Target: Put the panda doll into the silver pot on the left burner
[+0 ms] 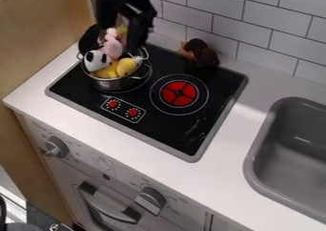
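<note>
On the white counter (pixel 219 173), the black stovetop (pixel 172 138) carries the round silver metal pot (pixel 115 85) on its left burner. The black robot hand (pixel 122 36) is just above the pot; I cannot tell how far open it is, or whether it has hold of anything. The black-and-white plush panda doll (pixel 96 60) has its head in the pot, beside the rim, so the placing looks nearly done: what is left is letting go, if gripped, and lifting clear. Its round head is white with dark patches, tilted sideways against yellow pieces (pixel 115 70).
</note>
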### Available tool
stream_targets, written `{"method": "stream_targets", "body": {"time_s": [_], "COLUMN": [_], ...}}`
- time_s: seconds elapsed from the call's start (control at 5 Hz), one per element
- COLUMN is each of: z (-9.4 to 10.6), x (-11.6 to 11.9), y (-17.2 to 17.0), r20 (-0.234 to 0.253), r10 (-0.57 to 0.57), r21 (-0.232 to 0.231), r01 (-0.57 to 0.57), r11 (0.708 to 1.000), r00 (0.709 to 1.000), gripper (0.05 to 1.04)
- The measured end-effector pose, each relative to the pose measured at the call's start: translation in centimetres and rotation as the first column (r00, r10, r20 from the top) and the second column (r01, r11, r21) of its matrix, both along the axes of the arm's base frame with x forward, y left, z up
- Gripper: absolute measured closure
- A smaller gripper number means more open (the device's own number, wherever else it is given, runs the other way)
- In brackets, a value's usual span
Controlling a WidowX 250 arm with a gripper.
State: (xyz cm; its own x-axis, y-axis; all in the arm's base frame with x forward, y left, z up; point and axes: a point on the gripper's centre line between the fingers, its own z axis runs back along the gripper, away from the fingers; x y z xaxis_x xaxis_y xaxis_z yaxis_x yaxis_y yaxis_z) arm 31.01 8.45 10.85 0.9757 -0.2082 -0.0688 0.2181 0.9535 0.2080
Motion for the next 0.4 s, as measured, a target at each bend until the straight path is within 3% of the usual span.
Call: {"method": "stream_targets", "body": {"time_s": [0.4], "z": [0.8], "x": [-0.3], "y": [-3.2], "r20": [0.070], "r10": [-0.008], "r21": [-0.130], "r01": [0.017], "r11": [0.991], "r00": [0.997], "gripper": [0.087]}}
